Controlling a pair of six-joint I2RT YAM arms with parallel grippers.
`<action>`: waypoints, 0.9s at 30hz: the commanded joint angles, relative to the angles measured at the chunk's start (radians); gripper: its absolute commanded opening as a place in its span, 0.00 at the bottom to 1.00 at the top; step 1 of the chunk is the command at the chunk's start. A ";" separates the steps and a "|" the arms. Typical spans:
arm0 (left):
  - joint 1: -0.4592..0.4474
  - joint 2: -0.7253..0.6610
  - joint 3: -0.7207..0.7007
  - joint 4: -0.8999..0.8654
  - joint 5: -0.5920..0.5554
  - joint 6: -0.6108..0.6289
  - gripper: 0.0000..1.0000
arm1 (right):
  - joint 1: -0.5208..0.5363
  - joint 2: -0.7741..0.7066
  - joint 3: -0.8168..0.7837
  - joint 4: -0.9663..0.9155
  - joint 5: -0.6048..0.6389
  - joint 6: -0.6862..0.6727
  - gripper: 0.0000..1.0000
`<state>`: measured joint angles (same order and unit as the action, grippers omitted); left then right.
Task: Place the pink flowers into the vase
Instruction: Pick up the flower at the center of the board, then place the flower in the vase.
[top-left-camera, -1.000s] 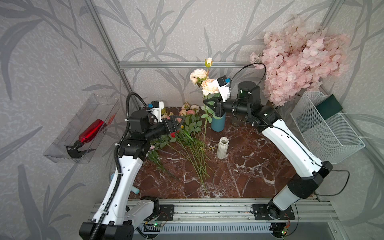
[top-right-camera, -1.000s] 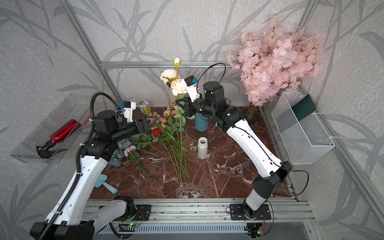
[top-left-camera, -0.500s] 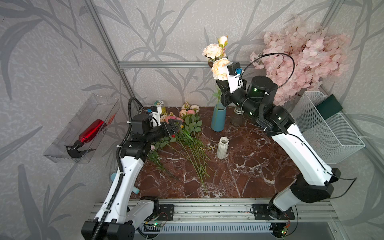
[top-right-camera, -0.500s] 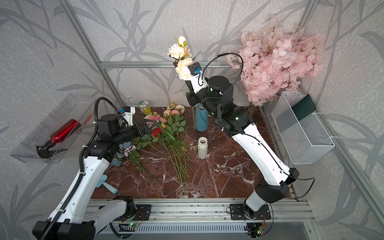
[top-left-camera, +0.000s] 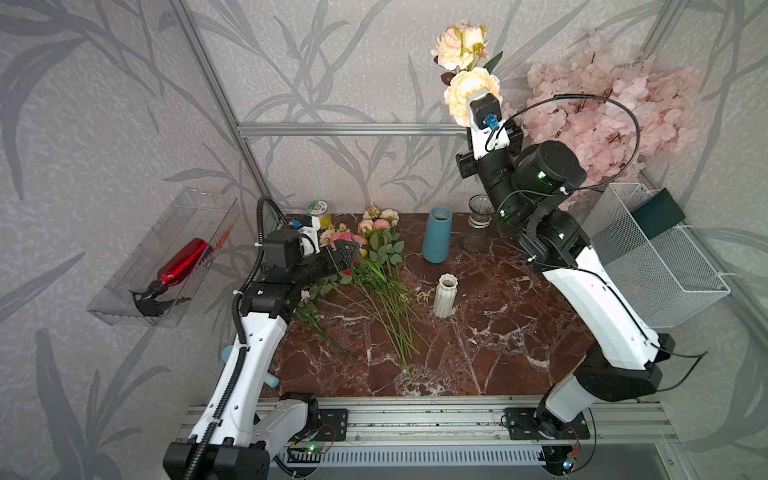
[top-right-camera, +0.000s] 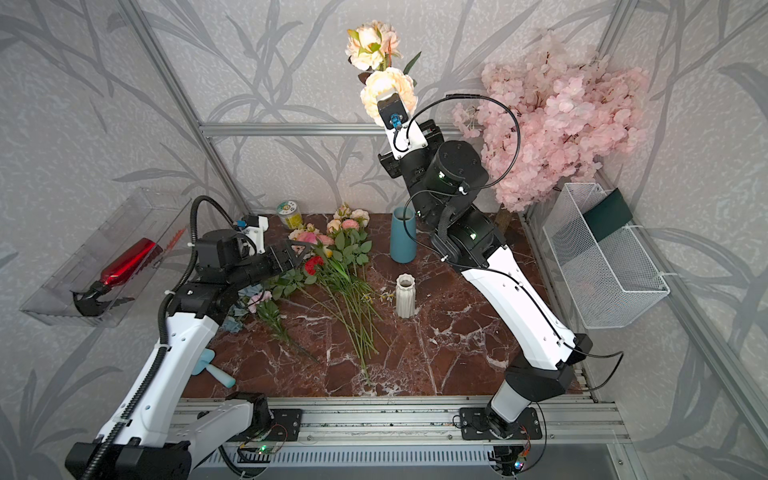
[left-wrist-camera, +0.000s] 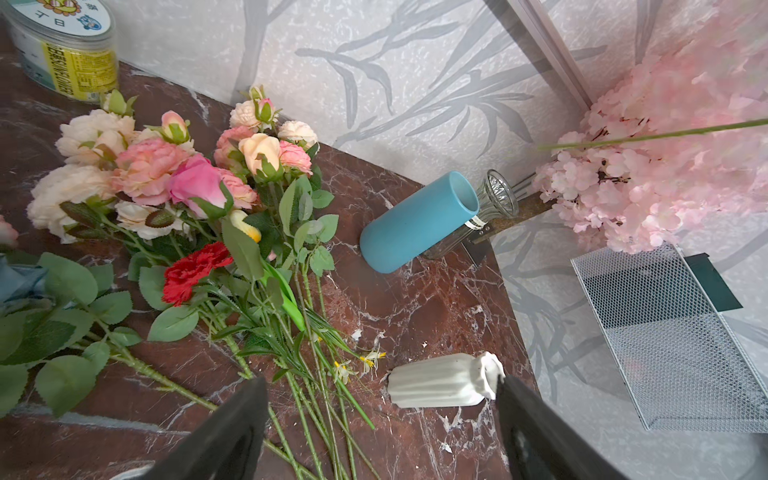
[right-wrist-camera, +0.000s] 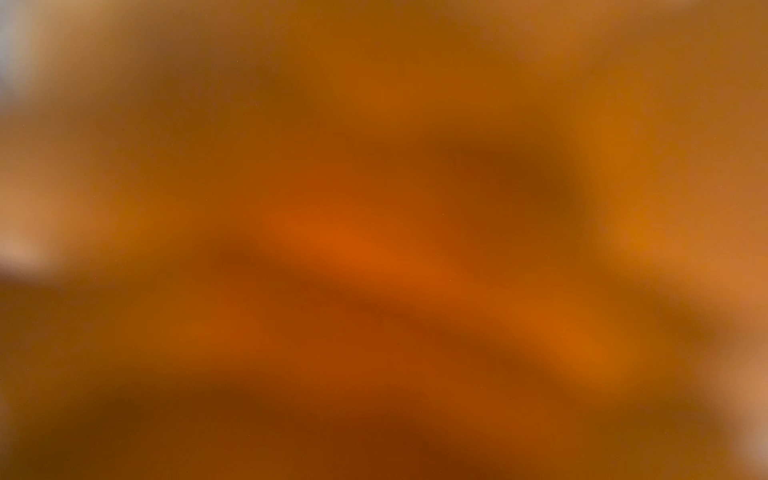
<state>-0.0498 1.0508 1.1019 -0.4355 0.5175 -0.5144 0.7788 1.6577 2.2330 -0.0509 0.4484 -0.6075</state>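
Aloft pink flowers apart from blue vase rim; bare marble alongside.

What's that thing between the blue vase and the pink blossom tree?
A clear glass vase, standing beside the blue vase, before the blossom tree; clearest in the left wrist view.

light: bright, even, soft shadows | top views: sharp (left wrist too) | right wrist: you get only orange blur
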 joint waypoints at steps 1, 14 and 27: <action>0.007 0.004 0.006 -0.009 -0.016 0.019 0.87 | -0.001 0.039 0.056 0.086 0.080 -0.129 0.00; 0.015 0.008 0.001 -0.005 -0.014 0.013 0.87 | -0.147 0.107 0.257 -0.207 0.028 0.081 0.00; 0.024 0.008 -0.002 -0.006 -0.024 0.013 0.87 | -0.278 0.163 0.327 -0.405 -0.089 0.319 0.00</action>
<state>-0.0307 1.0576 1.1019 -0.4389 0.5022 -0.5148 0.5137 1.8164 2.5652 -0.4301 0.4004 -0.3634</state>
